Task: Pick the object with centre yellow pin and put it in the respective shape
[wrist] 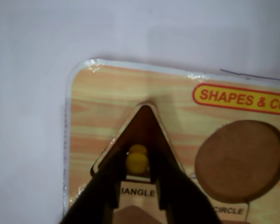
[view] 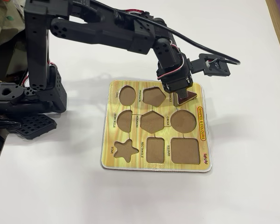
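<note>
A white table (view: 233,42) is seen in both views. A yellow wood-grain board (view: 130,162) is laid flat on it, right of centre in the fixed view, with brown recesses cut in three rows and a small label printed beside each. Its rounded corner (wrist: 84,74) is shown against the white surface in the wrist view. The arm's black base (view: 30,105) is stood on the table at the left of the fixed view, apart from the board.

Hobby or lab bench: plain white table (view: 252,186), exposed wiring (view: 196,44).
</note>
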Available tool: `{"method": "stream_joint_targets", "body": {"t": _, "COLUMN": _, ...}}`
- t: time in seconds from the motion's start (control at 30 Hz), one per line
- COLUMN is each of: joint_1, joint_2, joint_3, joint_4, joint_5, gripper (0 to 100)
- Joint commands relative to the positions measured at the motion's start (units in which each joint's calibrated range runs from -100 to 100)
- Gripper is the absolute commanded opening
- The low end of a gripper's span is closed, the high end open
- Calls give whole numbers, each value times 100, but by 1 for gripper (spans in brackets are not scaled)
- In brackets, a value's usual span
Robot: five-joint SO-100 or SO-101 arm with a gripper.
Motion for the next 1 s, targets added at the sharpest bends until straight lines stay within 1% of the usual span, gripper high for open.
{"method": "stream_joint_targets", "body": {"t": 0.0, "joint_1": 70, "joint_2": -213, "joint_3": -72, "joint_4": -3, "joint_5": -10, "gripper": 3}}
{"method": "stream_joint_targets", "body": {"t": 0.97, "joint_1": 11, "joint_2": -155, "joint_3": 54, "joint_4": -89, "joint_5": -10, "gripper": 3}}
